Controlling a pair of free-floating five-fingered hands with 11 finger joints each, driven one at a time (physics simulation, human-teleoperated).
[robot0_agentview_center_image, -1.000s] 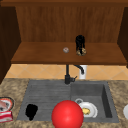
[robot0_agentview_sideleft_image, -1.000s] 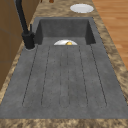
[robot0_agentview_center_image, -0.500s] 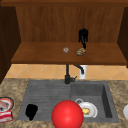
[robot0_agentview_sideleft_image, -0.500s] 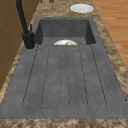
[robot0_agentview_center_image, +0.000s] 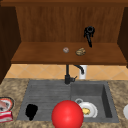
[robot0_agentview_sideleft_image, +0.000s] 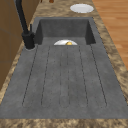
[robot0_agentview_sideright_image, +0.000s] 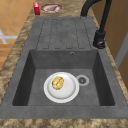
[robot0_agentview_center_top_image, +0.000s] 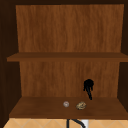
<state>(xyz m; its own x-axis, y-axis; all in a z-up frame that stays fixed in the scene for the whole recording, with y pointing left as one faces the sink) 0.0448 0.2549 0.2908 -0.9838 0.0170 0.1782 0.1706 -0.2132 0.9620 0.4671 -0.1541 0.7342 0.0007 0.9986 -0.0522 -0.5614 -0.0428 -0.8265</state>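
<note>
The front view shows a red ball (robot0_agentview_center_image: 67, 114) before the sink (robot0_agentview_center_image: 106, 100). The right side view shows one plate (robot0_agentview_sideright_image: 61, 87) in the basin, bearing one yellow lump (robot0_agentview_sideright_image: 57, 82). On the shelf (robot0_agentview_center_top_image: 37, 110) lie two small things: a nut (robot0_agentview_center_top_image: 81, 105) and a grey knob (robot0_agentview_center_top_image: 66, 104). The right hand (robot0_agentview_center_image: 88, 33) hangs above and to the right of the nut, fingers pointing down, relaxed, holding nothing. The left hand (robot0_agentview_center_image: 31, 111) hovers over the drainboard; its fingers cannot be told.

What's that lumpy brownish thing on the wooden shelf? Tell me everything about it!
The lumpy brownish thing is small, rounded and bumpy, tan with darker patches. It rests on the lower cabinet shelf, right of a small greyish round object, apart from it. The right hand hangs above and to its right, fingers pointing down, not touching it.
</note>
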